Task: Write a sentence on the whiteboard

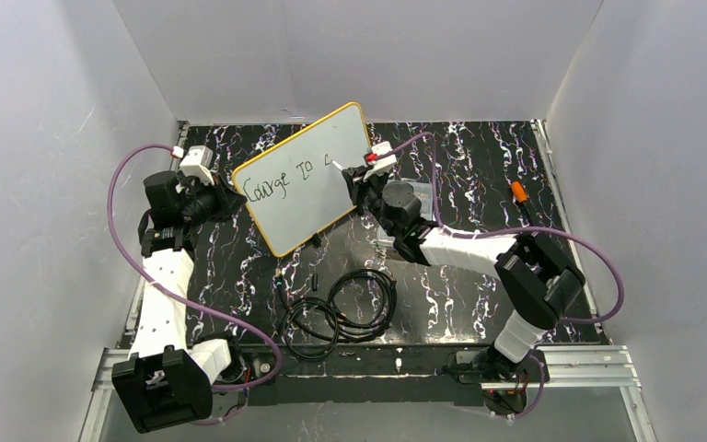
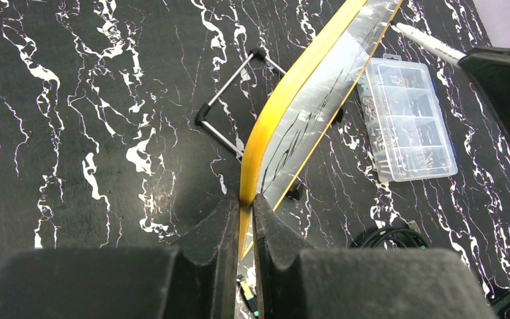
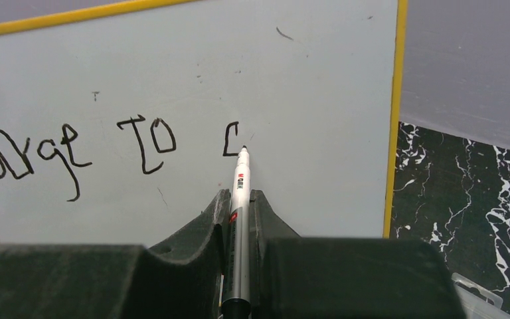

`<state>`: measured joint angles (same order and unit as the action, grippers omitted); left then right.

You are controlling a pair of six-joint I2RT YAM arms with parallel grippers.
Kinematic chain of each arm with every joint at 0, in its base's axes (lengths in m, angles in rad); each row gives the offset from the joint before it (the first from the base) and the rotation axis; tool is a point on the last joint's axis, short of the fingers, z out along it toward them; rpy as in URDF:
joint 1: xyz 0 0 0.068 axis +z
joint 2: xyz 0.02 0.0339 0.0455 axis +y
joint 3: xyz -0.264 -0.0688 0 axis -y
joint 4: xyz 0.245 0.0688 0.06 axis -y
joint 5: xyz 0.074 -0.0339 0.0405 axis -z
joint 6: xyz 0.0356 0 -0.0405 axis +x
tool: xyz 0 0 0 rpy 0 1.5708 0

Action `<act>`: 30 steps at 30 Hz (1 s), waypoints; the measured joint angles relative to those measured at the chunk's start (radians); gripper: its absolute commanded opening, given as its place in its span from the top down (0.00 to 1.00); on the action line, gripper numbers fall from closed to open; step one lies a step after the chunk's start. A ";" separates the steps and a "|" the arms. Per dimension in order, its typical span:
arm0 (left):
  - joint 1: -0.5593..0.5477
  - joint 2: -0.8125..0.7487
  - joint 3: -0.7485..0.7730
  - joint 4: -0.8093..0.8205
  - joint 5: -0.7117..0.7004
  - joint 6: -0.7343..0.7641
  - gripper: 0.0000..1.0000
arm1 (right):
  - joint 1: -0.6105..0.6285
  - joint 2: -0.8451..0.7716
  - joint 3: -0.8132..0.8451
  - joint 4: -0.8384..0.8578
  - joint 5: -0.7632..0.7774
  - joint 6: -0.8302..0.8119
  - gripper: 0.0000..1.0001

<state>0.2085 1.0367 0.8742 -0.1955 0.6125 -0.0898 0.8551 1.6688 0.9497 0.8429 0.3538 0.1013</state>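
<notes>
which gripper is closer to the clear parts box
Right. The right gripper, holding a marker, is close beside the clear parts box; the left gripper clamps the opposite edge of the whiteboard, farther away.

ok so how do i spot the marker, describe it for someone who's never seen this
Find the yellow-rimmed whiteboard held over the black marbled table. On its right half, the right claw pinches a marker, tip at the lone "c" after "TO". Its silver barrel, red print and black tip set it apart from the black fingers beside it.
</notes>
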 measured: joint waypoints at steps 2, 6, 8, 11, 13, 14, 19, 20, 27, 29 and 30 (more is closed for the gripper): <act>0.000 0.000 0.000 0.000 0.000 0.000 1.00 | 0.000 -0.016 0.000 -0.002 0.000 0.000 0.99; 0.000 0.000 0.000 0.000 0.000 0.000 1.00 | 0.000 -0.047 0.000 0.008 0.000 -0.008 0.99; 0.000 0.000 0.000 0.000 0.000 0.000 1.00 | 0.000 -0.048 0.004 0.014 0.000 -0.014 0.99; 0.000 0.000 0.000 0.000 0.000 0.000 1.00 | -0.003 -0.045 0.017 0.014 0.000 -0.027 0.99; 0.000 0.000 0.000 0.000 0.000 0.000 1.00 | -0.003 -0.038 0.034 0.017 -0.002 -0.029 0.99; -0.001 0.000 0.000 0.000 0.000 0.000 1.00 | -0.003 -0.033 0.040 0.021 -0.003 -0.030 0.99; -0.001 0.000 0.000 0.000 0.000 0.000 1.00 | -0.004 -0.011 0.056 0.028 -0.013 -0.032 0.99; -0.001 0.000 0.000 0.000 0.000 0.000 1.00 | -0.004 -0.006 0.058 0.028 -0.014 -0.034 0.99; -0.001 0.000 0.000 0.000 -0.003 0.000 1.00 | -0.010 0.032 0.062 0.036 -0.016 -0.041 0.99; -0.002 0.000 0.000 0.000 -0.002 0.000 1.00 | -0.010 0.035 0.063 0.043 -0.016 -0.043 0.99; -0.002 0.000 0.000 0.000 -0.003 0.000 1.00 | -0.010 0.036 0.063 0.044 -0.016 -0.045 0.99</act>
<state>0.2070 1.0370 0.8742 -0.1955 0.6098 -0.0898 0.8452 1.7046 1.0122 0.8871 0.3378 0.0559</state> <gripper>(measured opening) 0.089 0.198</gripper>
